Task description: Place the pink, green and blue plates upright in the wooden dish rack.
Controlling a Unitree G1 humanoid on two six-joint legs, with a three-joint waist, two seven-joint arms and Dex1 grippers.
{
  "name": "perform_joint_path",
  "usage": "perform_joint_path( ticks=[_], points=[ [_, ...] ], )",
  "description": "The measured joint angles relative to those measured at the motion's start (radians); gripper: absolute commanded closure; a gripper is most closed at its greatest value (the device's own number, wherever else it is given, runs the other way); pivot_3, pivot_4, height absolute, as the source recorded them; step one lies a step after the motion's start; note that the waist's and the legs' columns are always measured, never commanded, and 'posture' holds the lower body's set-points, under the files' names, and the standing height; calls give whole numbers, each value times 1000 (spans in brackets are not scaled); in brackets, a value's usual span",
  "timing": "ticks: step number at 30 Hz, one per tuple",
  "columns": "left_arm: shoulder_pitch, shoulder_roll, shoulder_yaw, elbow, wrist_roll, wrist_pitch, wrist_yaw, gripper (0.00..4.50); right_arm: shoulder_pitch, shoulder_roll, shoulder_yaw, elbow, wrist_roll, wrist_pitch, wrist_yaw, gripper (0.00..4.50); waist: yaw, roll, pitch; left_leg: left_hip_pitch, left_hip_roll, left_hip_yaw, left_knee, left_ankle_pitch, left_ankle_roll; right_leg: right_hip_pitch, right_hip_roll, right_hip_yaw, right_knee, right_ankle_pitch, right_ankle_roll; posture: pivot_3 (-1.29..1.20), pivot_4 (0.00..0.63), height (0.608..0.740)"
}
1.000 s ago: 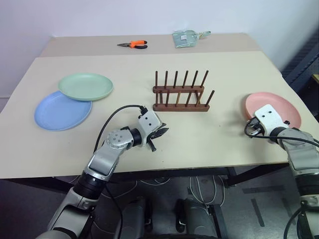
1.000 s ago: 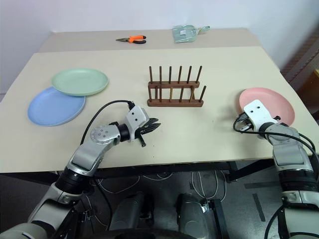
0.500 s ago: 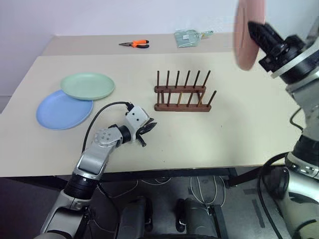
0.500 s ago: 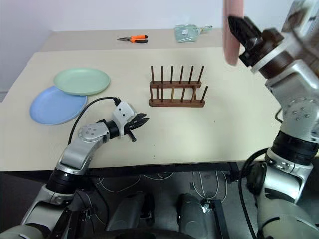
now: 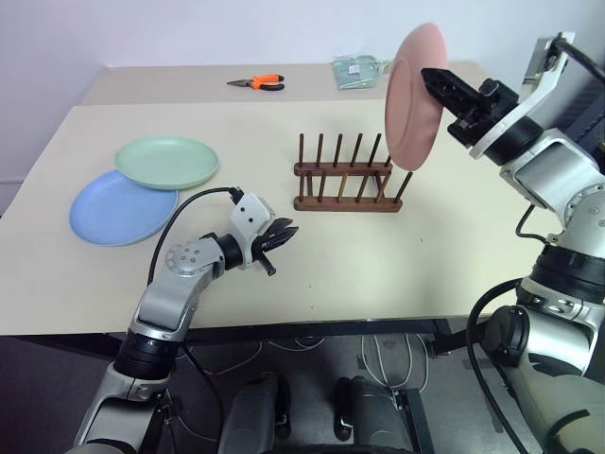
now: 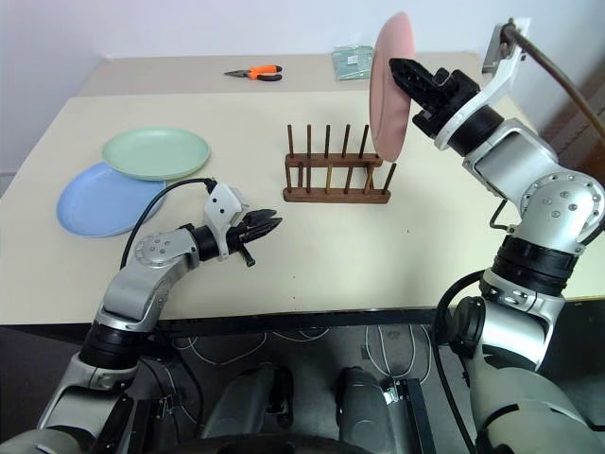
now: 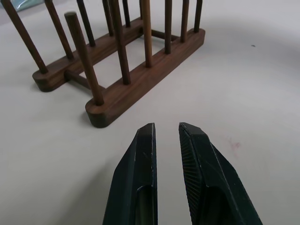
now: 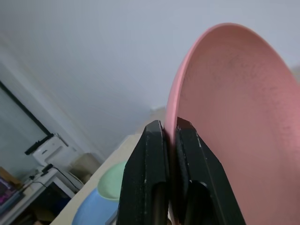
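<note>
The pink plate hangs on edge in the air, just above the right end of the wooden dish rack. My right gripper is shut on its rim; the right wrist view shows the fingers pinching that rim. The rack stands with nothing between its pegs, mid-table. At the left, the green plate lies flat, overlapping the blue plate. My left gripper hovers low over the table in front of the rack, nearly shut, with nothing between its fingers.
Orange-handled pliers and a greenish packet lie on the far table section. Bare tabletop lies to the right of the rack, up to the table's right edge.
My right gripper lifted the pink plate off the table at the right, turned it on edge and carried it leftward to above the rack's right end. The left gripper drifted slightly left.
</note>
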Motion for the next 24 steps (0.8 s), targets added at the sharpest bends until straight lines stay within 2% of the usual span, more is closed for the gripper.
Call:
perform_joint_path(
  ticks=[5,8,10,13,17,19,22,24],
  points=[
    [5,7,0,-6,-13,14,1,3742,-26,-2,2,132,-26,1,9,4480,-2,0,0,0,0,0,0,0,0,0,0,0,0,0,0,0,150,740],
    [7,12,0,-15,-14,17,1,3742,-55,-7,15,175,-64,-12,36,3543,-4,0,0,0,0,0,0,0,0,-1,0,1,0,0,0,0,150,740],
    [12,16,0,-23,-15,22,1,3742,-64,-15,39,186,-102,-32,60,2605,-3,0,0,0,0,0,0,0,0,-1,0,1,0,0,0,0,150,740],
    [25,15,2,-27,-34,31,0,2907,-62,-39,113,181,-210,-97,110,1060,-3,0,0,0,0,0,0,0,0,-1,0,1,0,0,0,0,150,740],
    [25,-18,48,-46,-82,39,27,868,-40,-120,249,100,-447,-312,210,1000,2,0,0,-2,0,1,0,0,0,-2,0,1,0,0,1,0,150,740],
    [13,-59,114,-39,-100,40,98,42,-39,-155,274,83,-557,-429,220,1000,3,0,0,-2,0,1,0,0,0,-2,0,1,0,0,2,0,150,740],
    [-81,-137,267,31,-99,39,311,42,-42,-193,267,75,-671,-576,220,1000,4,0,0,-2,0,0,1,0,0,-2,1,1,0,1,2,0,150,740],
    [-149,-154,361,87,-73,31,472,0,-32,-220,270,38,-704,-621,263,458,2,-1,0,-2,0,0,0,0,0,-2,1,1,0,1,2,0,150,740]
  ],
)
